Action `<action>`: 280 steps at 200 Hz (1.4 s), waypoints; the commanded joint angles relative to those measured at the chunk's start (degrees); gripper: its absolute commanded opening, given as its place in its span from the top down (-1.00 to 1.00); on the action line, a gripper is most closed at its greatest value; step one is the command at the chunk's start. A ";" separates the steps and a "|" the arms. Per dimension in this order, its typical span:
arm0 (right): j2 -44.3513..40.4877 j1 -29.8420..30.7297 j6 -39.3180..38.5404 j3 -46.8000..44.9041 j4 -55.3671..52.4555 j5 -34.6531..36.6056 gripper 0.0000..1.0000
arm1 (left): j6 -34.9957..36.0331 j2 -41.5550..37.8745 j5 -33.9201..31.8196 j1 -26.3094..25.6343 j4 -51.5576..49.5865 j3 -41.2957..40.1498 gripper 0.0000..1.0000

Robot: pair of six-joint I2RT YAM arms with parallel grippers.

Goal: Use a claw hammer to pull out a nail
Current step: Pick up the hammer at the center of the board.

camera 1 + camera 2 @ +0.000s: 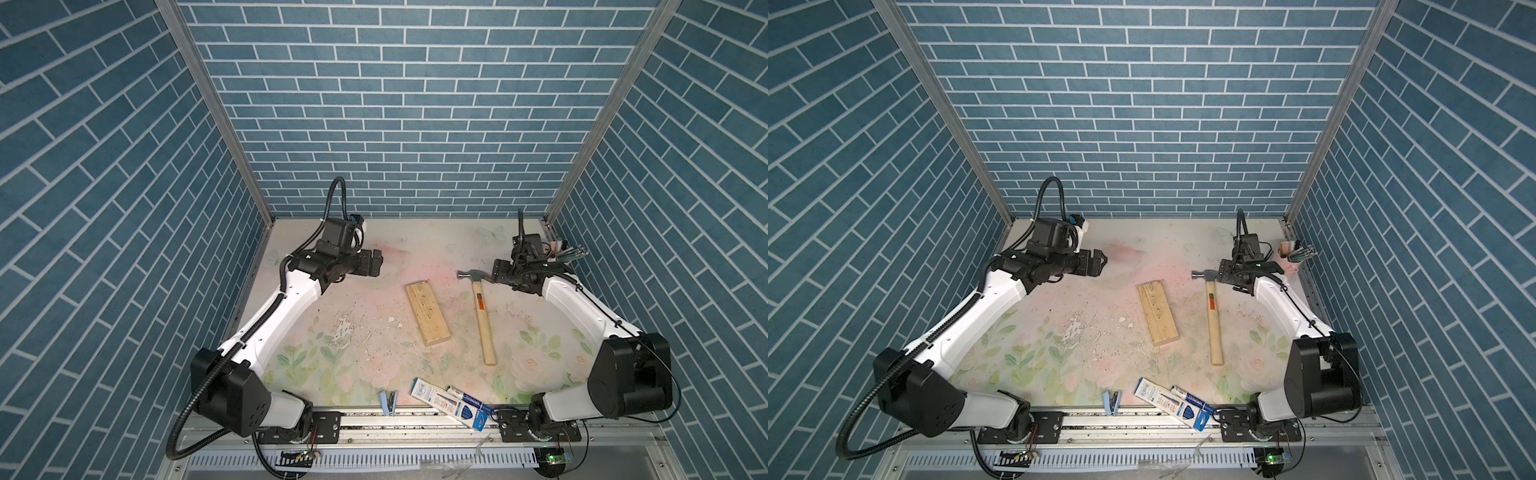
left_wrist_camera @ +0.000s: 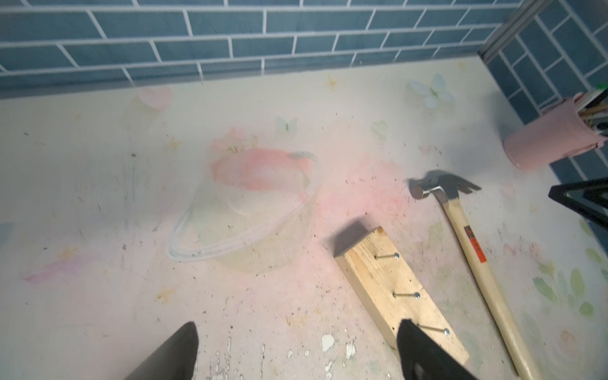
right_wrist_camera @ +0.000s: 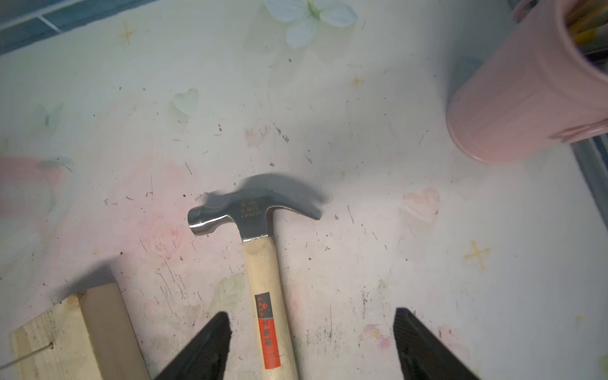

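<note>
While above hammer point(image 3: 260, 263), right tool point(image 3: 312, 313) agape

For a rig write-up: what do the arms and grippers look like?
The left arm and right arm have white shells and black joints. A black ribbed conduit follows the left arm, a thin black cable the right. The left gripper and right gripper are black with tapering fingers.

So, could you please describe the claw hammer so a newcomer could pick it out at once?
On the floral table, look between the nailed wooden block and the right arm. The claw hammer lies flat there, head toward the back wall. Only it has a pale handle with an orange-and-black label and a shiny steel head.
</note>
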 commanded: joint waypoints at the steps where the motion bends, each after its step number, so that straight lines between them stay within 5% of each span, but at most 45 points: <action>1: 2.91 1.32 -0.23 1.68 -2.56 -1.17 -0.48 | 2.49 2.96 3.63 -0.92 -5.37 1.56 -0.81; 89: 15.05 3.48 -2.61 7.54 -3.63 -5.17 -0.04 | 1.84 7.04 10.20 -2.13 -4.19 -0.63 -0.71; 236: 28.11 4.60 -5.21 14.05 -5.06 -8.28 -0.14 | 1.75 8.56 9.77 -1.95 -6.46 -0.69 -0.72; 280: 29.51 5.14 -6.21 15.14 -6.18 -7.14 -0.01 | 1.72 8.74 9.21 -1.76 -6.95 -0.54 -0.72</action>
